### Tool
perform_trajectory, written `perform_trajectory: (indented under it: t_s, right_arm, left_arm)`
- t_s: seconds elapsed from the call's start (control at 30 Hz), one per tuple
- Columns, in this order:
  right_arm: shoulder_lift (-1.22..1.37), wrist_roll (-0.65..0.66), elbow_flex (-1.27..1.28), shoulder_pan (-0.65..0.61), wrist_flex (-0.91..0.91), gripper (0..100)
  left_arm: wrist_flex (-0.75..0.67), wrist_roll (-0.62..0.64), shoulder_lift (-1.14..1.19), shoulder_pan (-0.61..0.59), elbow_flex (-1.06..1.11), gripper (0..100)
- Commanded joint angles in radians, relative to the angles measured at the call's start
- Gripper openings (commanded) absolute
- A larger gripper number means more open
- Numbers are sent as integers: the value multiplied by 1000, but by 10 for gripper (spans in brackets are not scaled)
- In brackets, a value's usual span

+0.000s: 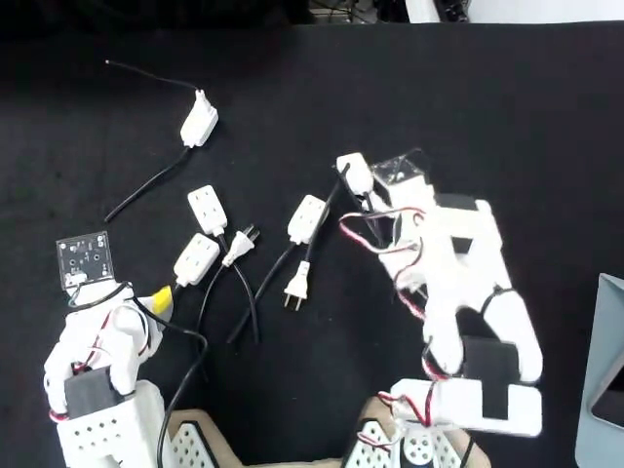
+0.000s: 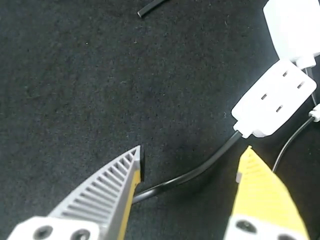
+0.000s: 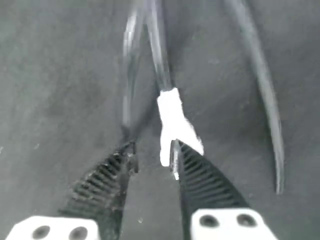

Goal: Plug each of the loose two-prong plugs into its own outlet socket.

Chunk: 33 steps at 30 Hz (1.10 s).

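My left gripper (image 2: 193,150) is open low over the mat, its grey and yellow fingers either side of a black cable (image 2: 190,175). Just ahead lies a white outlet socket (image 2: 275,100), which sits at the left centre of the high view (image 1: 196,259). My right gripper (image 3: 153,147) is open around a small white plug (image 3: 172,127) that lies against one black finger; from above, the plug (image 1: 354,174) is right of centre with the gripper (image 1: 370,200) beside it. Two loose plugs (image 1: 239,246) (image 1: 296,284) and two more sockets (image 1: 207,209) (image 1: 307,218) lie mid-table.
A white adapter (image 1: 199,119) with a thin black lead lies at the back left. Black cables (image 1: 249,302) trail from the sockets toward the front. A grey bin (image 1: 604,380) stands at the right edge. The black mat (image 1: 507,107) is bare at the back right.
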Motion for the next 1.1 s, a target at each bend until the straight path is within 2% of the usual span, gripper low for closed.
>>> perform_trajectory:
  t_s: [0.0, 0.1, 0.27, 0.43, 0.63, 1.07]
  right_arm:
    - [64, 26, -77, 63, -2, 124]
    - [124, 83, -116, 98, -2, 124]
    - [154, 91, -119, 97, 6, 118]
    - [154, 92, -120, 94, -2, 10]
    - [134, 92, -124, 95, 9, 11]
    - [-421, 94, -127, 103, 267, 11]
  left_arm:
    - [2, -6, -9, -5, -5, 300]
    - [2, -6, -9, -5, -5, 300]
    - [2, -6, -9, -5, -5, 300]
    - [2, -6, -9, -5, -5, 300]
    - [2, -6, -9, -5, -5, 300]
    - [-2, -6, -9, -4, -4, 300]
